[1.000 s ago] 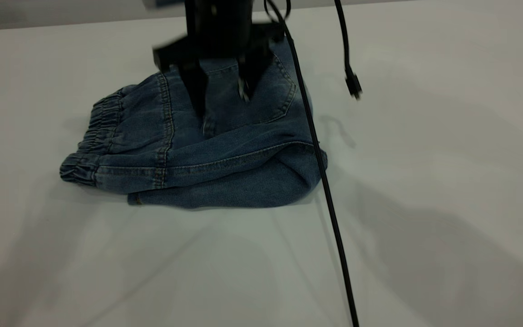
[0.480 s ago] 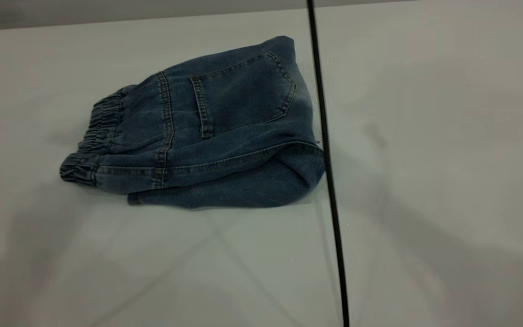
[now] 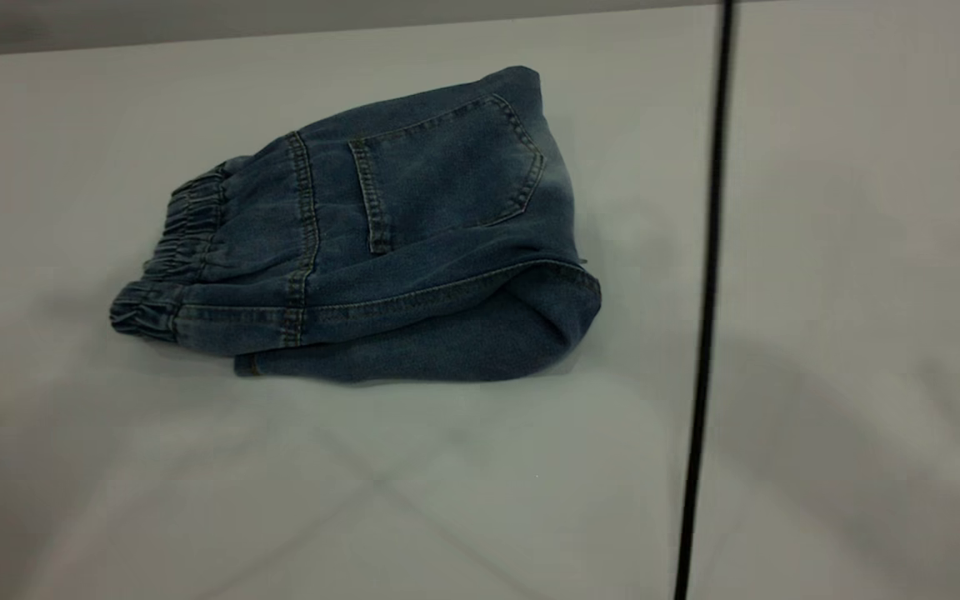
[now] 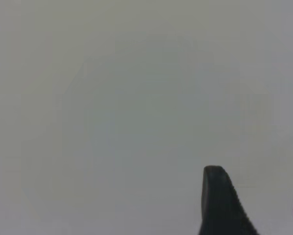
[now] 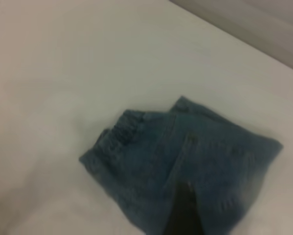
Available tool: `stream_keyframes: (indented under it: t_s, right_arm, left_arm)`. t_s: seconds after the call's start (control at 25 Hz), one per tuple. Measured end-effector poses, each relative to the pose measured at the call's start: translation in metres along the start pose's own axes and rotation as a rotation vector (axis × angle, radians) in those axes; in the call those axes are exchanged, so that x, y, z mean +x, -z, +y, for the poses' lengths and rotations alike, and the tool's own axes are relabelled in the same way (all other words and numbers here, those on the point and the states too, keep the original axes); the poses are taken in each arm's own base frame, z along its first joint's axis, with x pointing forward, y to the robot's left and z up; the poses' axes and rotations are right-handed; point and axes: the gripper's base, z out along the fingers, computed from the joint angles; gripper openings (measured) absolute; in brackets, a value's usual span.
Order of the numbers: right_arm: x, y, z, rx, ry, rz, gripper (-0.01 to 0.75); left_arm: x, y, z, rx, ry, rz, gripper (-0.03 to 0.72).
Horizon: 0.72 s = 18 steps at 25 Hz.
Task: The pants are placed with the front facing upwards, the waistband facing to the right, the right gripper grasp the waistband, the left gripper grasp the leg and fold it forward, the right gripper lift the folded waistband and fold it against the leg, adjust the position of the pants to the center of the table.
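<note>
The pants (image 3: 413, 242) lie folded on the white table (image 3: 197, 483), a back patch pocket facing up. The gathered waistband (image 3: 170, 258) is at the bundle's left end, and a folded leg (image 3: 447, 346) forms the layer underneath along the near edge. Neither gripper shows in the exterior view. In the right wrist view my right gripper (image 5: 183, 218) is high above the pants (image 5: 200, 166), with the waistband (image 5: 122, 129) toward the left. My left gripper (image 4: 259, 205) is open over bare table, with nothing in it.
A black cable (image 3: 707, 292) hangs from top to bottom of the exterior view, right of the pants. The table's far edge (image 3: 280, 33) runs just behind the pants. Bare tabletop lies in front and to both sides.
The gripper that hung over the pants a second ago has left the exterior view. The hanging cable has swung to the right. The pants have not moved.
</note>
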Motion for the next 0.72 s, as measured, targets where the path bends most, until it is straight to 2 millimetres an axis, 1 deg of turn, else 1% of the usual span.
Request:
stream_keyframes:
  t_s: [0.08,0.2,0.32,0.48,0.6,0.72]
  right_arm:
    - [0.014,0.022,-0.003,0.028,0.010,-0.003,0.481]
    - [0.040,0.056,-0.008,0.066,0.024,-0.013,0.481]
    - [0.070,0.089,-0.012,0.101,0.028,-0.031,0.481]
    - [0.115,0.131,-0.022,0.179,0.049,-0.076,0.481]
    - [0.155,0.160,-0.029,0.228,0.039,-0.130,0.481]
    - [0.193,0.176,-0.033,0.239,0.012,-0.228,0.481]
  left_arm:
    - [-0.004,0.003,0.000,0.018,0.000,-0.018,0.337]
    - [-0.005,0.004,-0.002,0.045,0.000,-0.031,0.337]
    - [-0.005,0.004,-0.003,0.052,0.000,-0.033,0.337]
    - [-0.008,0.008,-0.004,0.070,0.000,-0.049,0.337]
    - [-0.012,0.012,-0.003,0.084,-0.002,-0.071,0.337]
    - [-0.018,0.019,-0.001,0.092,-0.006,-0.095,0.330]
